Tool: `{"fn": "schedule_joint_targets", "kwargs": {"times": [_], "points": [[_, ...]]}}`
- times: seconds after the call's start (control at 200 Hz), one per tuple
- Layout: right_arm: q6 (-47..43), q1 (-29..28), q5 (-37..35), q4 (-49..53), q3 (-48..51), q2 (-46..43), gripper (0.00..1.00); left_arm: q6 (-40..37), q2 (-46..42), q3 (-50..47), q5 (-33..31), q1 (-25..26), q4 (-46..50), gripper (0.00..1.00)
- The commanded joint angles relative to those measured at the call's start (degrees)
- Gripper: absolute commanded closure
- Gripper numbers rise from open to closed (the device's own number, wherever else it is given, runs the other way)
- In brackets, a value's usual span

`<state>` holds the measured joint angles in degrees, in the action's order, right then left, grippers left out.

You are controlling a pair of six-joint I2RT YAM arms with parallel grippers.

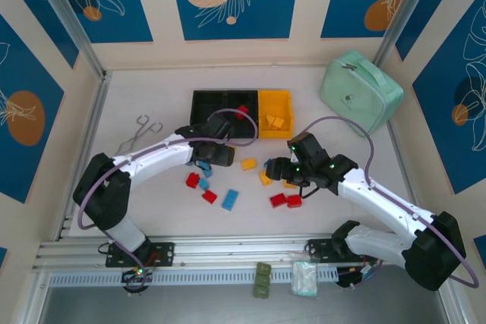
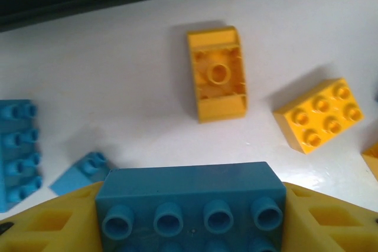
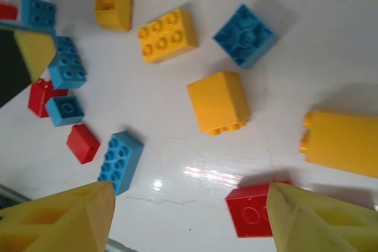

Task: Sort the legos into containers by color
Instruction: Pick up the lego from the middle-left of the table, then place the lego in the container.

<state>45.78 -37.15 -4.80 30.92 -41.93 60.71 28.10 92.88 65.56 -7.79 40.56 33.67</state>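
Grips light-blue studded plastic brick (image 2: pixel 189 196) in left gripper (image 2: pixel 186 228), long side running finger to finger; holds right gripper (image 3: pixel 189 205) partly open.

We record the containers (image 1: pixel 228 102) at upper centre, with a red brick (image 1: pixel 242 111) in the middle bin. Loose legos (image 1: pixel 230 199) lie mid-frame, between the left gripper (image 1: pixel 222 160) and right gripper (image 1: pixel 276 168).

Glossy plastic legos (image 3: pixel 168 35), smooth shiny white table (image 3: pixel 307 51)
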Motion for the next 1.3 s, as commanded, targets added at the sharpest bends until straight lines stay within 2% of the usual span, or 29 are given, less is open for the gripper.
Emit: {"fn": "schedule_joint_targets", "kwargs": {"times": [0.0, 0.265, 0.49, 0.855, 1.296], "points": [[-1.6, -1.8, 2.8, -3.9, -1.9, 1.6, 0.3, -1.8, -1.5, 2.8, -0.6, -2.7, 2.0, 0.46], [-2.9, -4.5, 2.4, -6.3, -6.9, 7.7, 0.31, -3.3, 2.9, 10.0, 0.0, -9.1, 2.6, 0.47], [-3.0, -5.1, 1.9, -6.3, -7.8, 9.2, 0.31, -4.4, 10.1, 17.7, -0.9, -11.9, 3.6, 0.48], [-2.5, -5.2, 0.3, -4.6, -7.3, 8.0, 0.31, -2.8, 19.5, 25.9, -5.4, -13.7, 4.3, 0.47], [-2.3, -5.2, -0.2, -4.2, -7.0, 7.5, 0.31, -2.0, 21.9, 24.6, -5.7, -14.3, 2.5, 0.43]]}}
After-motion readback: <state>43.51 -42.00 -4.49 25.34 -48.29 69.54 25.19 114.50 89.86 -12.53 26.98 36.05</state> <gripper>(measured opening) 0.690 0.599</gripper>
